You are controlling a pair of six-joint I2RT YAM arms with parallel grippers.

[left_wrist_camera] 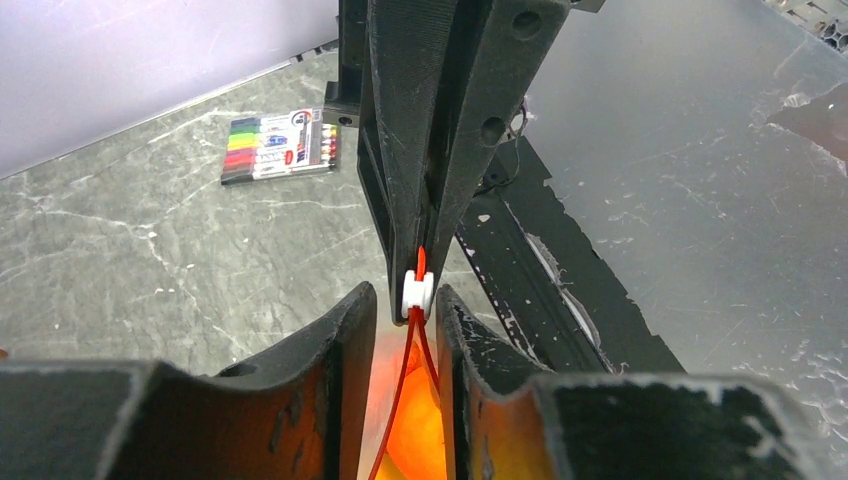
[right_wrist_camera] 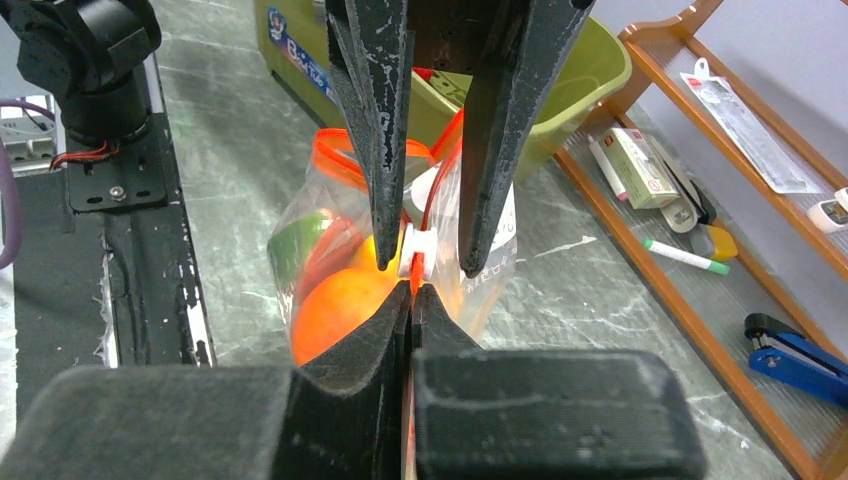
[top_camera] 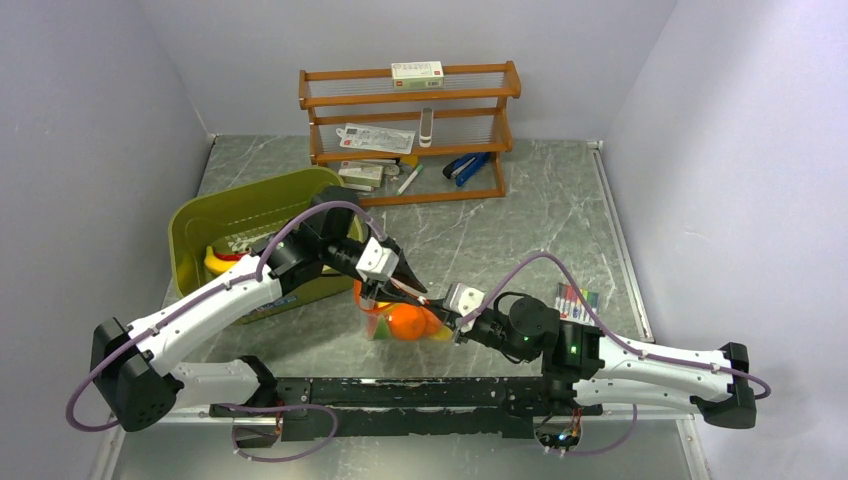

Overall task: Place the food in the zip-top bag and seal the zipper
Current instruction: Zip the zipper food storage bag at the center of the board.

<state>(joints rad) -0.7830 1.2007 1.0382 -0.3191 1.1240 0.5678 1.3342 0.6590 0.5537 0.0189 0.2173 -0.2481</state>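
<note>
The clear zip-top bag [top_camera: 385,325] hangs in the air between the two arms, with orange and green food [top_camera: 408,322] inside. In the right wrist view an orange round [right_wrist_camera: 335,305] and a green piece [right_wrist_camera: 300,245] show through the plastic. The orange-red zipper [right_wrist_camera: 335,160] gapes open at the far part of the bag. My right gripper [right_wrist_camera: 413,290] is shut on the zipper's near end. My left gripper [left_wrist_camera: 405,295] is open a little, its fingertips straddling the white slider [left_wrist_camera: 417,290] without touching it. The right gripper [left_wrist_camera: 420,262] reaches in level from the right, just beside that slider.
An olive-green tub [top_camera: 200,215] with a yellow toy [top_camera: 215,262] stands behind the left arm, close to the bag. At the back, a wooden rack [top_camera: 410,100] holds packets and a blue stapler [top_camera: 465,168]. A marker pack [top_camera: 578,300] lies right of the bag. The black base rail [top_camera: 400,392] runs along the near edge.
</note>
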